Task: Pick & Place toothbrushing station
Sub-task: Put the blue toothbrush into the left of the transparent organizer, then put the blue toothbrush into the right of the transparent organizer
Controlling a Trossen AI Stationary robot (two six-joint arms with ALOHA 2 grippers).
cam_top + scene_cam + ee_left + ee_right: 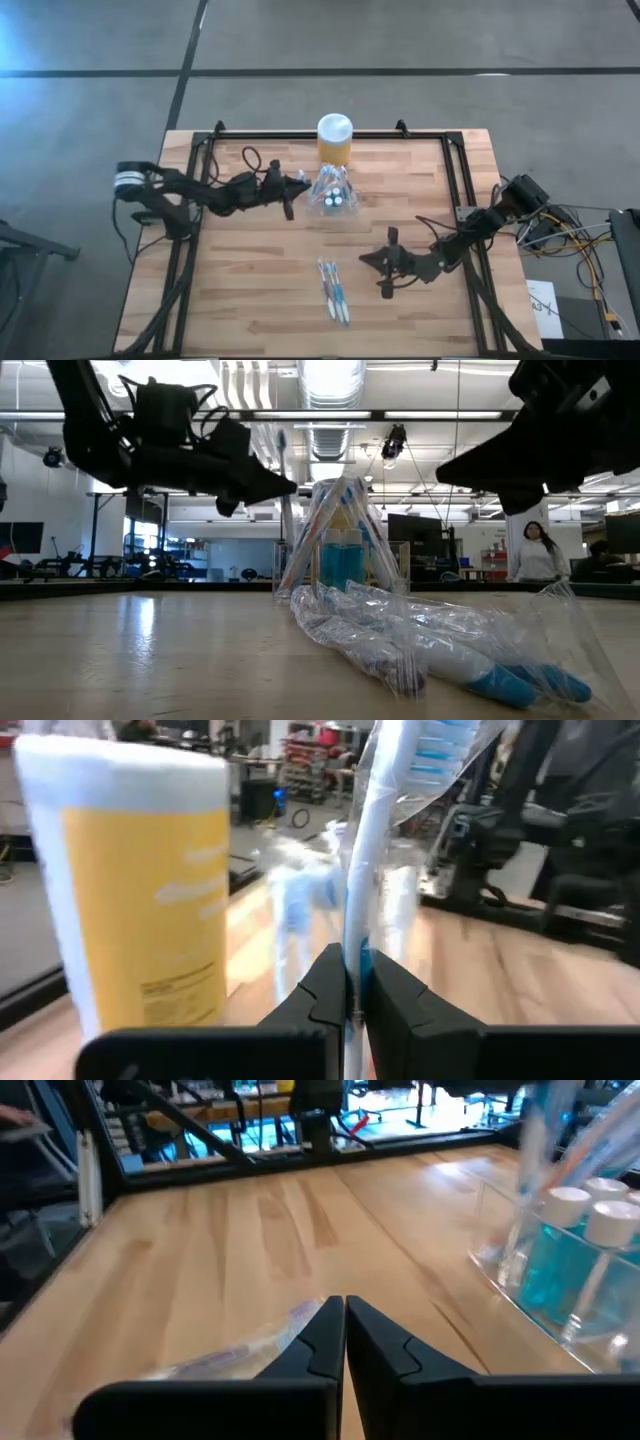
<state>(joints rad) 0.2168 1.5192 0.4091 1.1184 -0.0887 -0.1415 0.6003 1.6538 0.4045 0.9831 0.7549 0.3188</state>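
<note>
The toothbrushing station (335,199) is a clear plastic holder with blue, white-capped bottles and wrapped toothbrushes standing in it. It sits on the table just in front of the yellow jar (335,139) and also shows in the low view (342,556) and the right wrist view (560,1255). My left gripper (293,193) is at the station's left side, shut on a wrapped toothbrush (372,870) that stands upright. My right gripper (386,264) is shut and empty, above the table right of several wrapped toothbrushes (334,291) that lie flat. My left gripper pinches the upright toothbrush's white handle (355,935) through its clear wrapper, between its two fingers. The fingers come level from the table's left and lie across the handle. The bristle end (282,448) points up. The lower end reaches down at the station's left end, and whether it rests there cannot be told.
The yellow jar with a white lid (140,890) stands close behind the station, near the table's far edge. The loose wrapped toothbrushes (450,650) lie toward the near edge. Black frame rails (455,190) run along the table's left and right sides.
</note>
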